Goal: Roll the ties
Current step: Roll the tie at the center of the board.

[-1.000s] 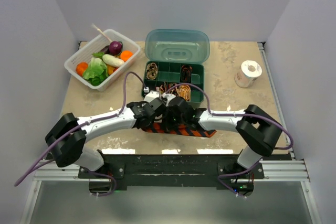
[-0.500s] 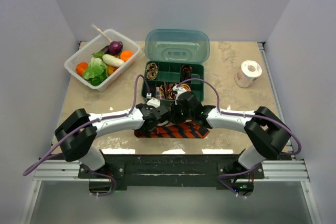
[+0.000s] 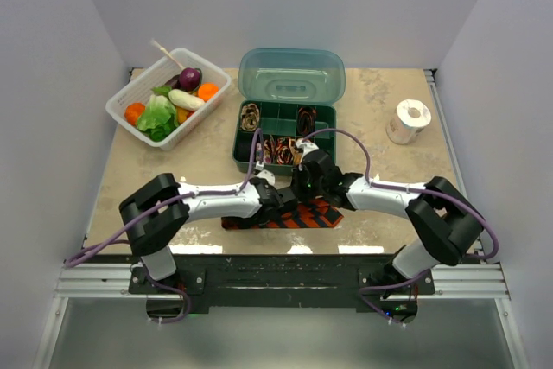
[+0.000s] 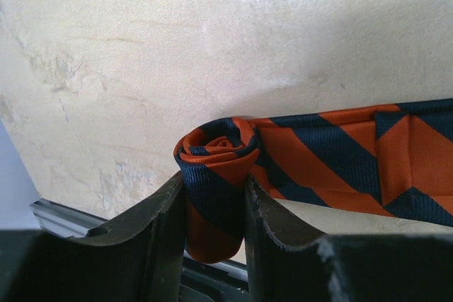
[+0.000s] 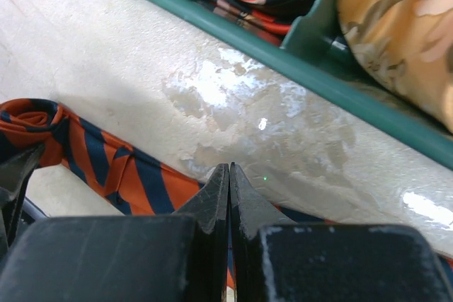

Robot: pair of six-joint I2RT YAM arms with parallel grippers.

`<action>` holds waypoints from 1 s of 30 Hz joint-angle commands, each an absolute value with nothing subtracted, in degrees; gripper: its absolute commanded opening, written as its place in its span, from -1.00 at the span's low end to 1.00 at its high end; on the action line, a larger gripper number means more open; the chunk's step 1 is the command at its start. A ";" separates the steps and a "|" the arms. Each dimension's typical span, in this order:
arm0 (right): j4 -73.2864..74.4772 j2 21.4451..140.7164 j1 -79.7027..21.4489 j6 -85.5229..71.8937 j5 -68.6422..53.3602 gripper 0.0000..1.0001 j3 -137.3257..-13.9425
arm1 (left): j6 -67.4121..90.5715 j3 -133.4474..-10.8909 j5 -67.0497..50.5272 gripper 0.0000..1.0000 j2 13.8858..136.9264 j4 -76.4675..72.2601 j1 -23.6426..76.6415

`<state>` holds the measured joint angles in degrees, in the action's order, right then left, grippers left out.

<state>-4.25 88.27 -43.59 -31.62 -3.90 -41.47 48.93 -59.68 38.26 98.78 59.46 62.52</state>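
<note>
The white-and-black left arm [image 3: 216,200] stretches low from its base toward the right, forearm nearly level. It ends at the coiled end of the orange-red fabric necktie with navy diagonal stripes [image 4: 304,150]. Its black two-finger left gripper [image 4: 214,187] clamps that coil, one finger on each side. The white-and-black right arm [image 3: 389,196] reaches leftward, and the two wrists meet over the necktie. The black right gripper [image 5: 228,175] points down just past the necktie's far edge, fingers pressed together on nothing.
</note>
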 commanded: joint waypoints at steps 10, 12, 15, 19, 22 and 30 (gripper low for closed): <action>-5.71 86.13 -42.54 -30.06 -3.95 -0.98 -40.17 | 50.10 -61.44 32.08 0.01 99.76 48.17 64.42; -5.89 86.48 -42.54 -29.88 -4.39 -0.98 -40.25 | 50.10 -61.35 31.03 0.07 99.32 46.68 64.42; -6.15 86.66 -42.54 -29.80 -5.01 -0.98 -40.17 | 50.10 -61.00 29.71 0.11 97.83 44.22 64.42; -6.68 86.66 -42.54 -29.45 -6.06 -0.98 -40.08 | 50.19 -59.86 28.39 0.15 94.93 41.58 64.42; -6.94 86.05 -42.45 -28.92 -6.68 -0.98 -40.34 | 50.89 -59.33 28.65 0.16 93.35 41.48 64.42; -8.96 82.88 -43.06 -29.44 -11.77 -0.98 -40.87 | 52.38 -57.66 32.08 0.32 84.12 42.72 63.11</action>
